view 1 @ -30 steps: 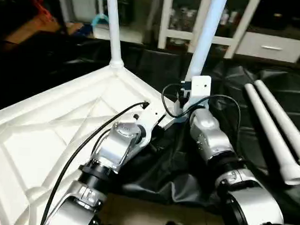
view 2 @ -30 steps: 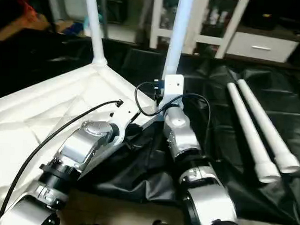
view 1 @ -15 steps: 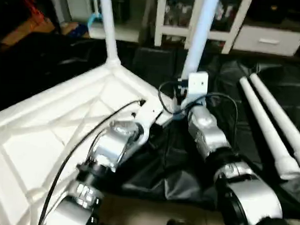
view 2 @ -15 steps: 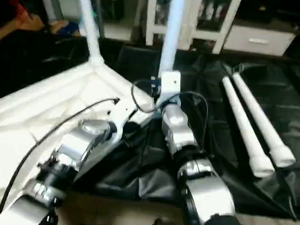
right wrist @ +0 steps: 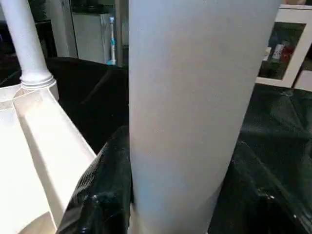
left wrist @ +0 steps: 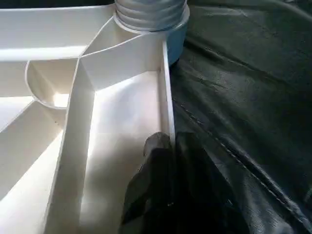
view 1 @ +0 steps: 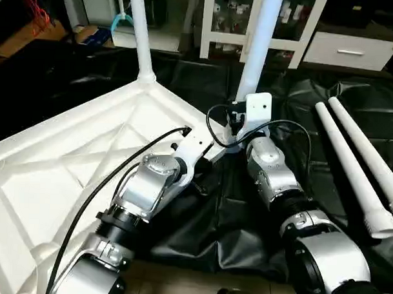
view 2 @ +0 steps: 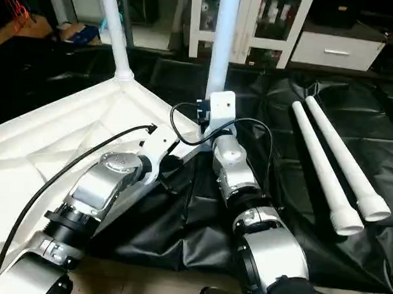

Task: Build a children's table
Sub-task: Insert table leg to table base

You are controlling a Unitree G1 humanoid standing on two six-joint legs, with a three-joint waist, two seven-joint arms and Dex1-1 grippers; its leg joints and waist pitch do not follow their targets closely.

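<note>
The right claw (right wrist: 170,214) grips the upright leg (view 1: 259,39); the left claw (left wrist: 170,146) pinches the top's (view 1: 66,175) rim beside it.

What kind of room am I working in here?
Probably a lived-in room at home or a lab mock-up of one: a white glass-door cabinet with a drawer unit stands behind, and black sheeting covers the work table.
</note>
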